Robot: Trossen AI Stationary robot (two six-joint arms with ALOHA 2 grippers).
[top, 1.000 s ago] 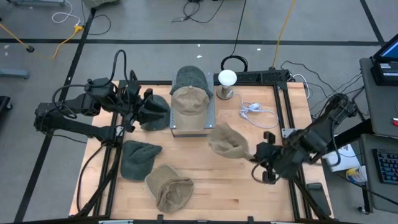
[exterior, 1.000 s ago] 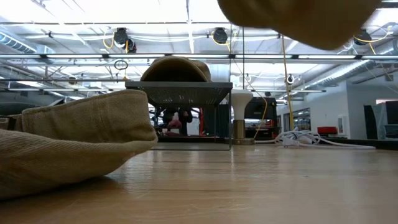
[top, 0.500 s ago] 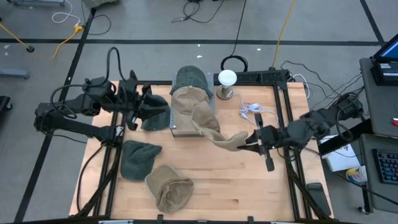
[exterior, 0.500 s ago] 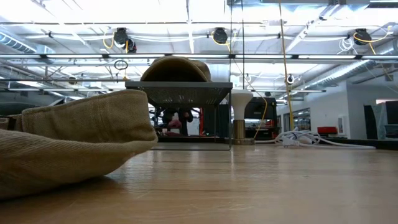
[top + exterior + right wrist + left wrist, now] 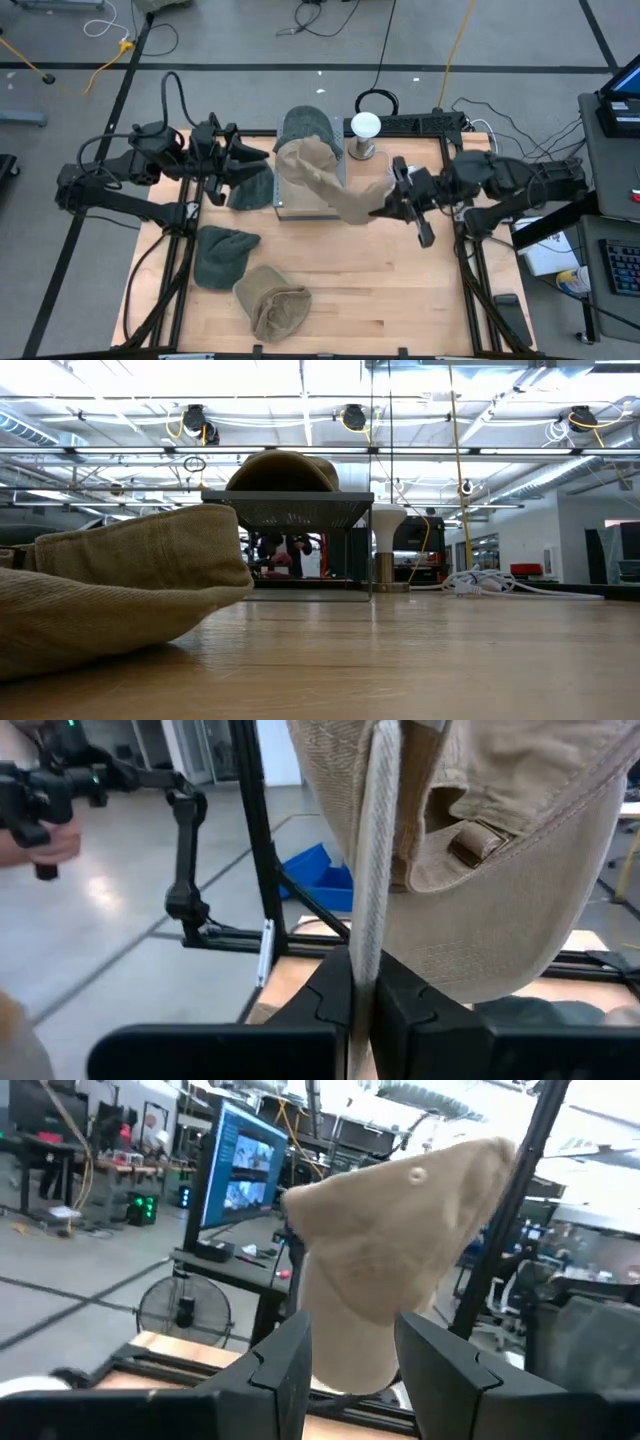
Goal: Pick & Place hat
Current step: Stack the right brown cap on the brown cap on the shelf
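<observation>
Grey concrete floor (image 5: 250,40) crossed by cables; ceiling lights (image 5: 300,380) overhead.

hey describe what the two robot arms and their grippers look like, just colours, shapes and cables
Both arms are black, built of chunky jointed links. The left gripper ends in two broad, flat-faced dark fingers. The right gripper has matching blocky black fingers with stepped inner edges. A black cable loops up above the left arm; no markings are readable.

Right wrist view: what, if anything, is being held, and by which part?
The right end effector is shut on the tan cap, pinching its edge band.
</observation>
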